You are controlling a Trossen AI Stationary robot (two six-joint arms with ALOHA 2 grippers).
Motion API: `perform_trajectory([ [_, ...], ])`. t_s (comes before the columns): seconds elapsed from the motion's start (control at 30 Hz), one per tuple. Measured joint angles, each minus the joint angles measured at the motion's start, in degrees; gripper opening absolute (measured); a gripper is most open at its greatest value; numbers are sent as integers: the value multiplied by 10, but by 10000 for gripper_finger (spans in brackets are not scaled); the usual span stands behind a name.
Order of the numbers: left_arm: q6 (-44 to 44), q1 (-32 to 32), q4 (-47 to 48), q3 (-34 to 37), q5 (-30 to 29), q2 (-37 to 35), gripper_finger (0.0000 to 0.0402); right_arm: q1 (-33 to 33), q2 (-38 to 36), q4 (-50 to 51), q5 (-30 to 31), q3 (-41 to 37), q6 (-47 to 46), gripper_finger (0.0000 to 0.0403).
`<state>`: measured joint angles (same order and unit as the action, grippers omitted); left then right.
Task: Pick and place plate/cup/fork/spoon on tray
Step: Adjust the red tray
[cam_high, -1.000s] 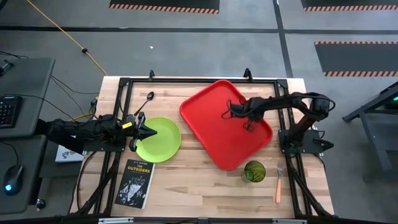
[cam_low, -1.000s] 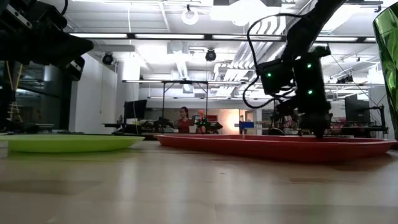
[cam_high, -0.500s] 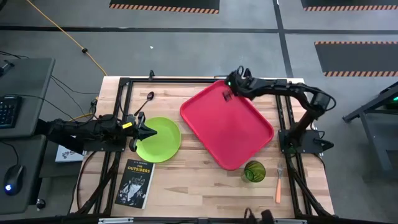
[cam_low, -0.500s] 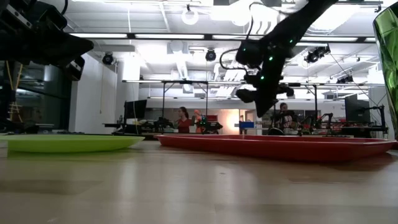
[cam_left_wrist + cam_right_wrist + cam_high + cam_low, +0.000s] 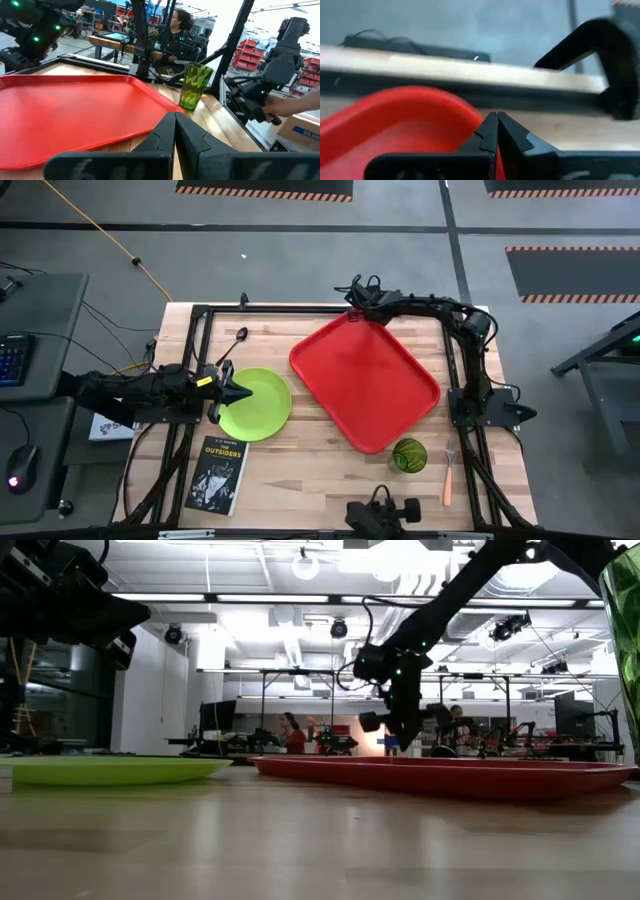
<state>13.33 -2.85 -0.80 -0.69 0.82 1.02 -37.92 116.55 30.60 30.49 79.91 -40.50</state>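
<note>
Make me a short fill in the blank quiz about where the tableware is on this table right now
1. The red tray carries ____ of the tableware so far.
2. The fork lies beside the ____, near the tray's corner.
3. The left gripper sits over the lime-green ____.
4. The right gripper hovers at the tray's far ____.

Missing words: none; cup; plate; corner.

**Workshop beyond the table**

Grey concrete floor (image 5: 300, 255) marked with orange-and-black hazard stripes (image 5: 265, 191). Yellow cable (image 5: 105, 230) trailing across. White ceiling (image 5: 260, 580) with strip lights. Red storage bins (image 5: 252, 52) on shelves; seated person (image 5: 180, 32) at a workbench.
</note>
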Motion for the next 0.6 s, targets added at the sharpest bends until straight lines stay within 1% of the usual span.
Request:
perform_trajectory([
  [0.07, 0, 0, 0, 0, 0, 0, 1, 1, -1, -3, 25, 8, 5, 0],
  [0.13, 0, 0, 0, 0, 0, 0, 1, -2, -2, 0, 35, 11, 20, 0],
  [0.33, 0, 0, 0, 0, 0, 0, 1, -23, 13, 20, 3, 11, -2, 0],
  [0.43, 0, 0, 0, 0, 0, 0, 1, -22, 27, 19, -34, 11, -2, 0],
  [0.53, 0, 0, 0, 0, 0, 0, 1, -20, 33, 14, -58, 11, -6, 0],
  [0.6, 0, 0, 0, 0, 0, 0, 1, -17, 35, 10, -64, 11, -5, 0],
])
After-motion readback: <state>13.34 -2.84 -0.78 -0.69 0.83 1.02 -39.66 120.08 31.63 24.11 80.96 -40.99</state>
